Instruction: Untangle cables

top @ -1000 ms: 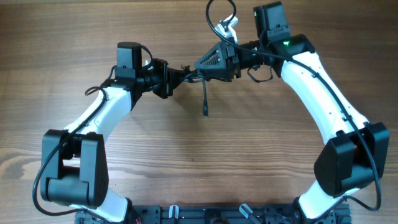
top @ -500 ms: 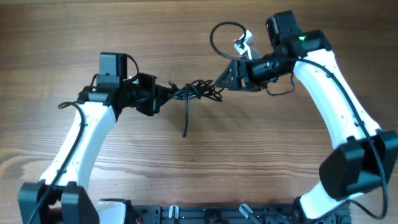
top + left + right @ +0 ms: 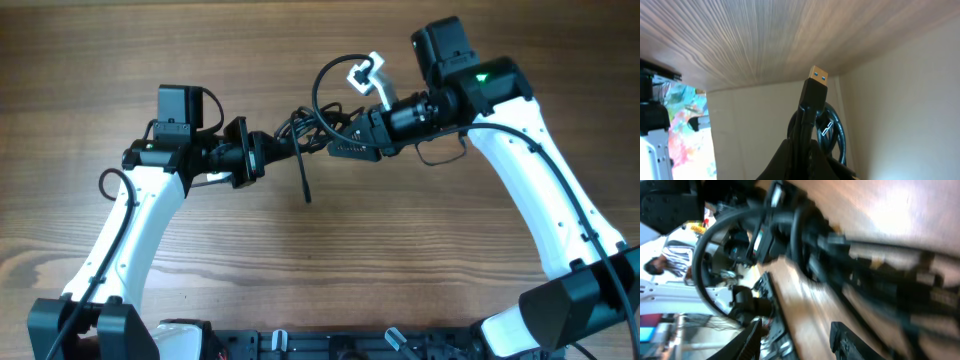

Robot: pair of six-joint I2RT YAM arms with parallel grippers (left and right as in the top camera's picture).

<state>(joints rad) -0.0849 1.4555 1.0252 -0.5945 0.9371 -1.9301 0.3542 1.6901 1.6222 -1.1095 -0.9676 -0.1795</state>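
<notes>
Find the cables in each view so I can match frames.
Overhead: cables in a knot, upper centre.
Left wrist: cables at bottom centre, with the plug pointing up.
Right wrist: cables run across the upper half, blurred.
Shared landmark: the wooden table, in all three.

The cables (image 3: 312, 130) fill the narrow gap between my left pincer (image 3: 268, 150) and right pincer (image 3: 335, 148), with a loop behind and a strand trailing forward. The desk (image 3: 330, 260) in front, between my left arm (image 3: 138, 232) and right arm (image 3: 532, 172), is bare wood, passable from either side.
</notes>
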